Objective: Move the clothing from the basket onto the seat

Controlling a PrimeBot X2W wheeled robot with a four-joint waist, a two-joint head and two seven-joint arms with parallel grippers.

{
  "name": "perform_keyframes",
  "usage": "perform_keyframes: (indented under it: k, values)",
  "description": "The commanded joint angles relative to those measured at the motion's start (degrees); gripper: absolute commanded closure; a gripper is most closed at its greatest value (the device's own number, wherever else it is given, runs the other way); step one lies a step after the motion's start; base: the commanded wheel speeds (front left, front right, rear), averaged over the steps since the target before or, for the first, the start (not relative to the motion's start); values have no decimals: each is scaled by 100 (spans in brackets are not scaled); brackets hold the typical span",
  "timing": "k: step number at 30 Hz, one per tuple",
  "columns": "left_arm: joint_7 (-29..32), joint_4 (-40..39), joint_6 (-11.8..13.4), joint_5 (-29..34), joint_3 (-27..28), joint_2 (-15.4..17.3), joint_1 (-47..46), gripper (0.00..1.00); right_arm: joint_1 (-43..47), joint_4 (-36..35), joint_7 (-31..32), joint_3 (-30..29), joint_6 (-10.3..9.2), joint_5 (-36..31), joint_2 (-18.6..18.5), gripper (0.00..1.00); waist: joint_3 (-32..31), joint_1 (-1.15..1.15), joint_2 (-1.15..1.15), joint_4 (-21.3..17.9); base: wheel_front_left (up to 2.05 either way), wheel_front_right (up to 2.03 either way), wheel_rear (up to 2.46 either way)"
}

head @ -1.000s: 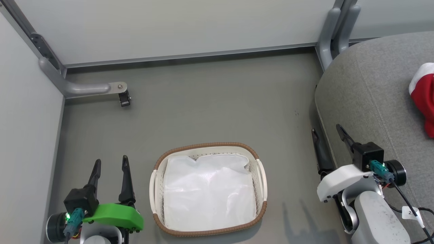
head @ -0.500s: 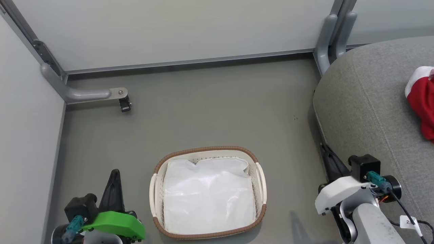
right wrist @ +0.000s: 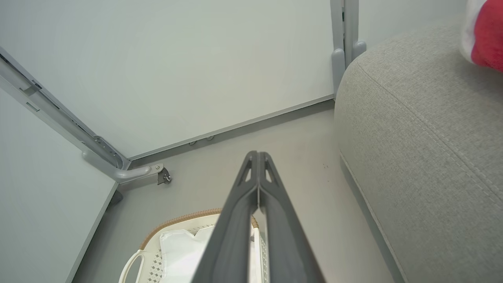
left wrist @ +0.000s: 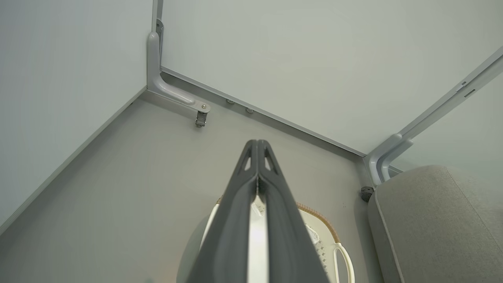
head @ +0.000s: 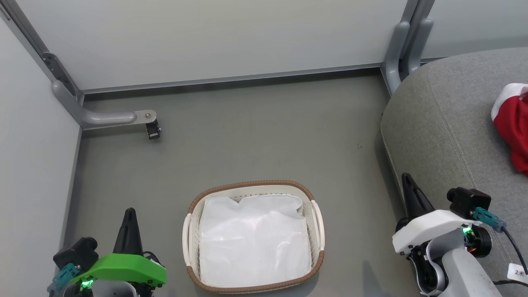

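The white basket (head: 190, 231) with its brown woven rim stands on the floor at bottom centre, holding just a white lining sheet (head: 253, 239). The red clothing (head: 513, 128) with white trim lies on the grey seat (head: 445, 123) at the right edge. My left gripper (head: 130, 213) is shut and empty, left of the basket. My right gripper (head: 406, 178) is shut and empty, beside the seat's front edge. The left wrist view has the left gripper (left wrist: 257, 143) shut above the basket (left wrist: 342, 255). In the right wrist view the right gripper (right wrist: 257, 155) is shut, near the seat (right wrist: 412, 118) and clothing (right wrist: 485, 39).
Pale wall panels close off the far side and the left. A grey bracket with a black caster (head: 152, 130) juts from the left corner. A grey post (head: 402, 45) stands by the seat's far corner. Grey floor (head: 264, 136) lies between basket and wall.
Both grippers went from open to shut with nothing in them, and both have drawn back toward the bottom of the head view. The camera shifted slightly.
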Motion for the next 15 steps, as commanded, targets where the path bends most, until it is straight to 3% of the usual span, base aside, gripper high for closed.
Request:
perform_keyframes:
  k: [1,15]
  values:
    - [48,-112,-39,-208,60,14,-78,100,9,-135,46,-43,-1,248,-22,100,-7,0,0,1,0,0,0]
    - [369,-208,-105,-1356,207,18,-115,100,150,-333,360,-187,-2,1530,-29,100,-76,0,0,6,0,0,0]
